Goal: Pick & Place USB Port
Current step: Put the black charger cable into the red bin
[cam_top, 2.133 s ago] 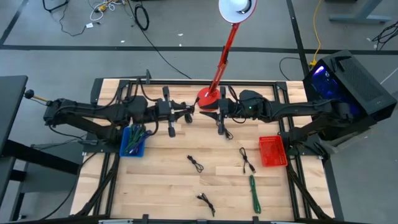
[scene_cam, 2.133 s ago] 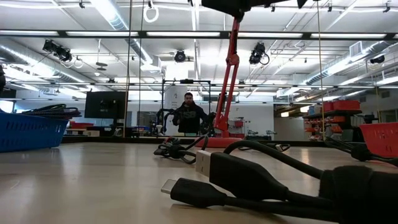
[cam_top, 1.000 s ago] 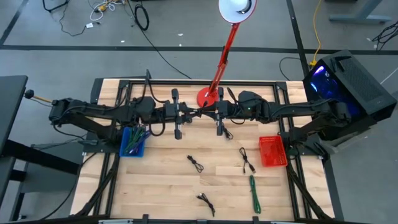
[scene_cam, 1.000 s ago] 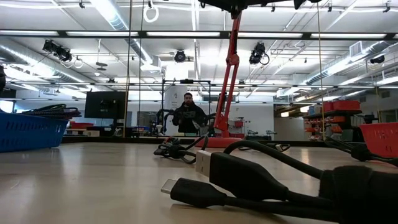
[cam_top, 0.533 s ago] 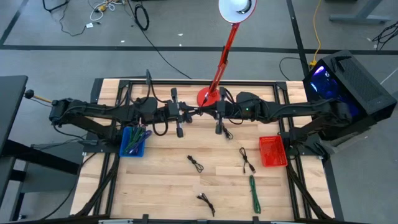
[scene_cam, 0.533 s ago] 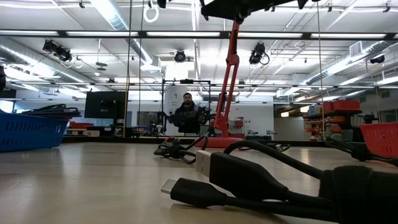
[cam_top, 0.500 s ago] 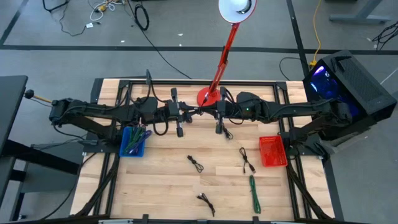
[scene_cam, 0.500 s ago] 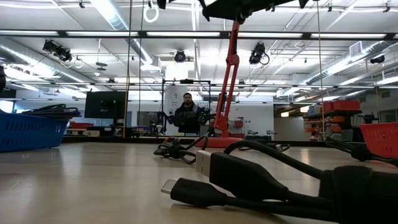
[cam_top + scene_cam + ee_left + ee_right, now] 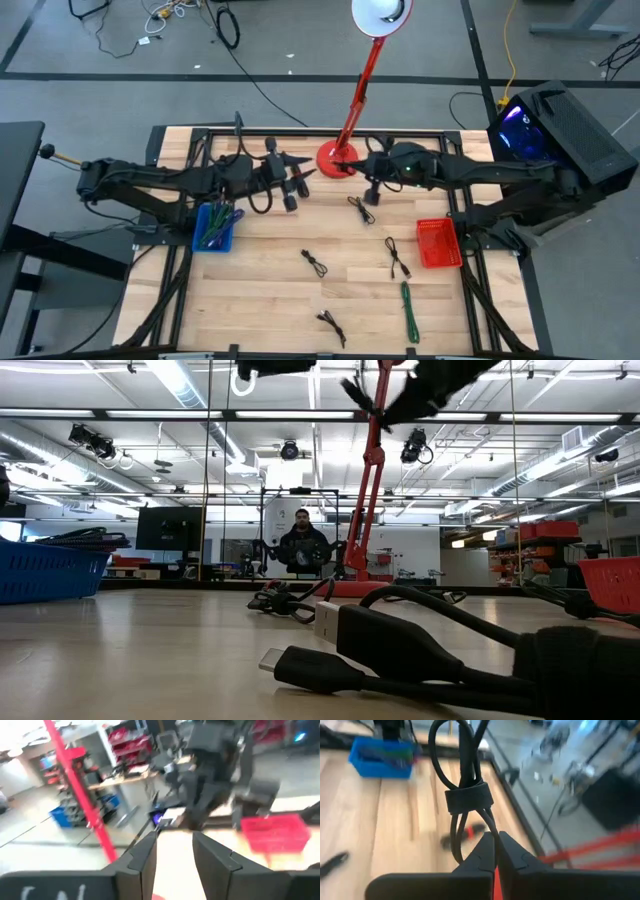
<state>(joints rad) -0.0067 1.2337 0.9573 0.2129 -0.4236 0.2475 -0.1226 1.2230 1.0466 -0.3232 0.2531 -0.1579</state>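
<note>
On the wooden table (image 9: 250, 290), the two dark arms are drawing apart after meeting nose to nose in front of the red lamp base (image 9: 333, 159), a sign that a hand-over has just been completed. The blue basket (image 9: 214, 226) is standing at the left edge and the red basket (image 9: 437, 243) at the right, with several loose cables (image 9: 316, 263) lying on the boards between them. The left gripper (image 9: 174, 850), clamped a moment ago, is now holding its fingers spread with nothing between them. The right gripper (image 9: 496, 845) is hanging above the table just right of the lamp base, its fingers pressed together and pinching the strapped black USB cable (image 9: 465, 795), which is dangling clear of the surface. The cable now appears to be in the right arm's care alone. The task seems to be passing from picking to placing, probably toward the red basket, which is well apart from the gripper.
</note>
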